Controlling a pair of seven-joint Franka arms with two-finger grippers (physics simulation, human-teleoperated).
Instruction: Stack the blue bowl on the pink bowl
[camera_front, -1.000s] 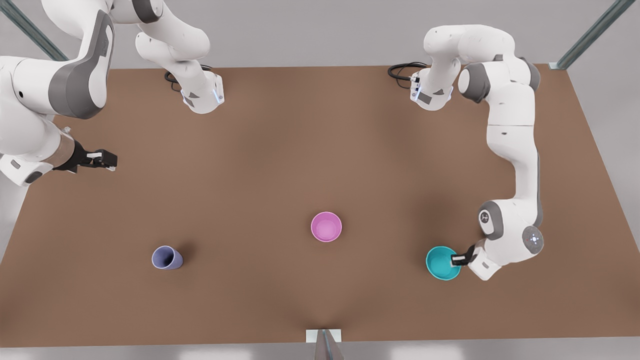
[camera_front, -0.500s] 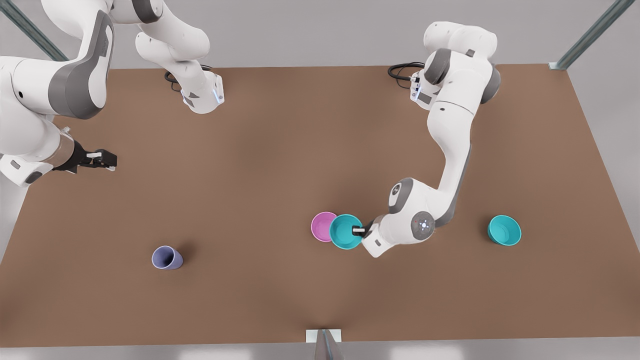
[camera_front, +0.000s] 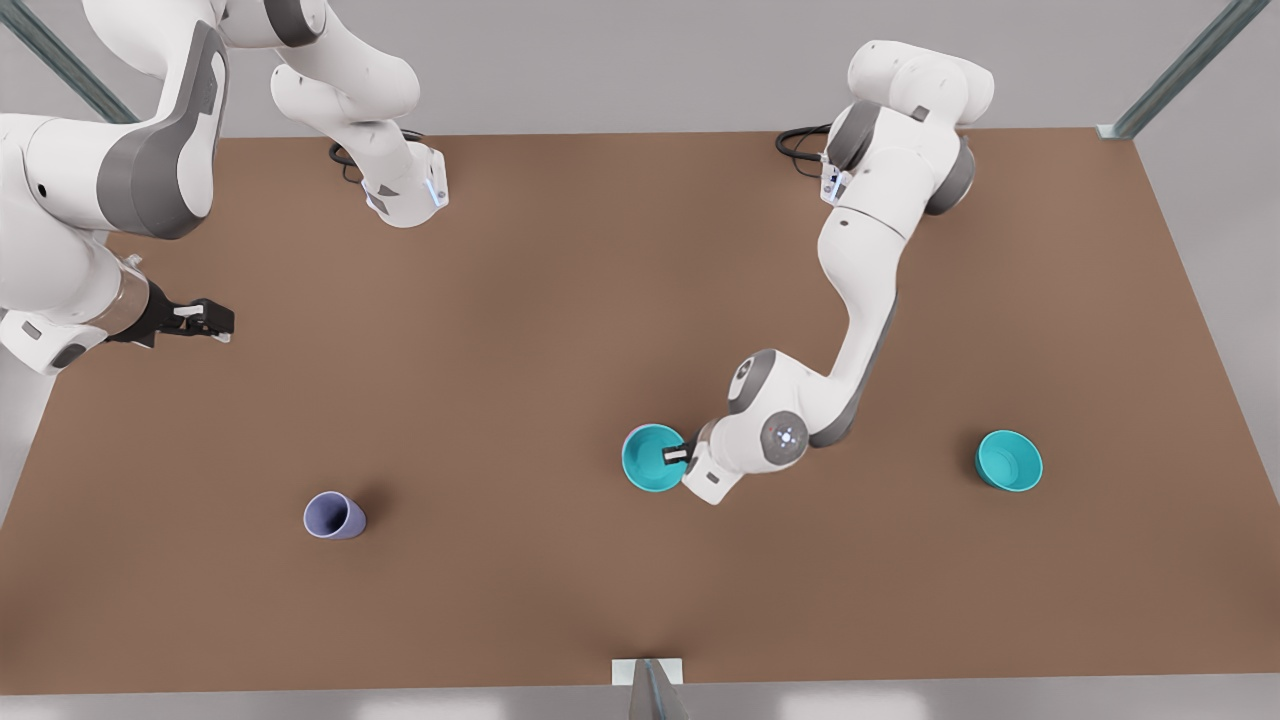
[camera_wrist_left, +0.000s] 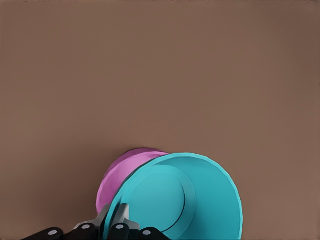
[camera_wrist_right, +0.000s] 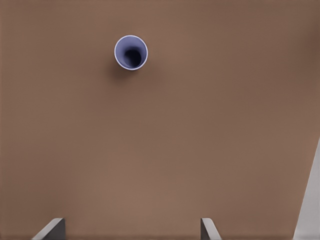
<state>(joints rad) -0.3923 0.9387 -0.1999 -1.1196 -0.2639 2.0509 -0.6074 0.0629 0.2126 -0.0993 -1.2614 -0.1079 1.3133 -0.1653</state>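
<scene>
A teal-blue bowl (camera_front: 652, 458) hangs over the pink bowl (camera_wrist_left: 119, 172) at mid-table, tilted a little in the left wrist view. In the front view it covers the pink bowl entirely. My left gripper (camera_front: 676, 455) (camera_wrist_left: 116, 219) is shut on the blue bowl's rim, one finger inside and one outside. Whether the two bowls touch I cannot tell. My right gripper (camera_front: 205, 320) (camera_wrist_right: 130, 229) waits open above the table's edge on the front view's left, with nothing between its fingers.
A second teal bowl (camera_front: 1009, 460) stands on the brown table (camera_front: 560, 300) on the front view's right. A lavender-blue cup (camera_front: 334, 516) (camera_wrist_right: 131, 52) stands on the front view's left, nearer the front edge. A small grey bracket (camera_front: 648, 672) sits at the front edge.
My left gripper has carried the blue bowl toward the front view's left, from beside the second teal bowl to above the pink bowl, which it now covers. The right arm has not moved.
</scene>
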